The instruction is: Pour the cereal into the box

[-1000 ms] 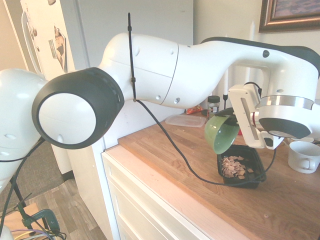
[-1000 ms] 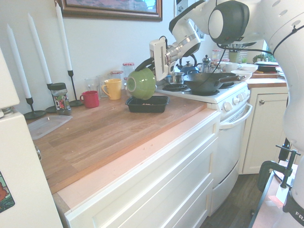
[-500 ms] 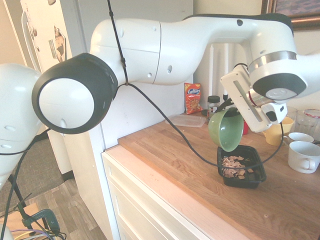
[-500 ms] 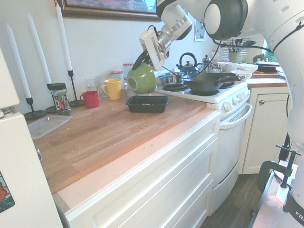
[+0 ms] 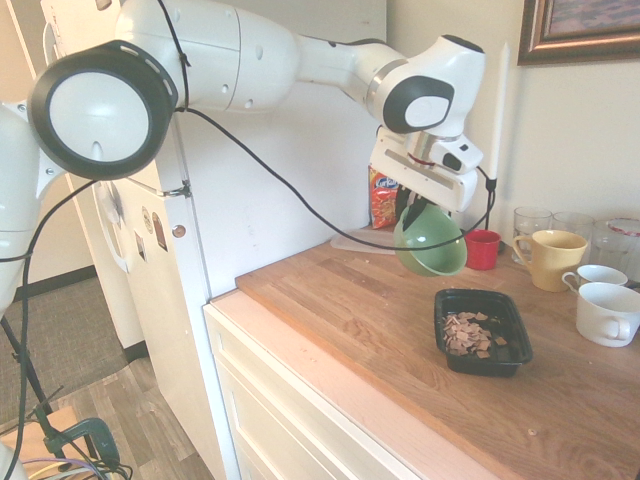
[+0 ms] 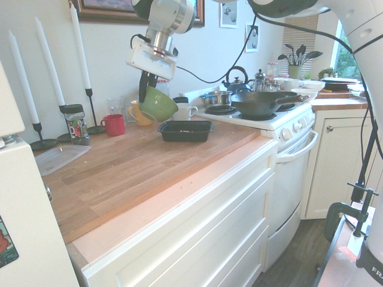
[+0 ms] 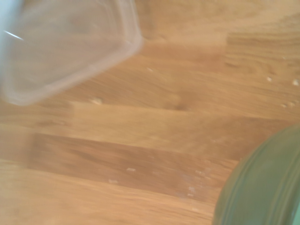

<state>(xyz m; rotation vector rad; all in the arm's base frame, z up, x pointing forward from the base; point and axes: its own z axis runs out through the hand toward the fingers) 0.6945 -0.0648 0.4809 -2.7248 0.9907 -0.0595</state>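
Tan cereal (image 5: 472, 334) lies loose inside box (image 5: 517, 352), black tray on wooden counter (image 5: 340, 300); pour looks done. Green bowl (image 5: 430, 242) hangs above counter, apart from box, toward clear container (image 6: 60, 156) side, still clearly tilted. Tool (image 5: 408, 205) clamped on bowl rim, pointing mostly down. Step in hand, judged: park empty bowl. Advice: level bowl first, lower over bare wood clear of container, red cup (image 5: 483, 249) and snack bag (image 5: 383, 198); release only once base rests flat.

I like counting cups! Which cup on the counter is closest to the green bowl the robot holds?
The red cup. It stands just beside the green bowl, while the yellow mug and the white cups sit farther along.
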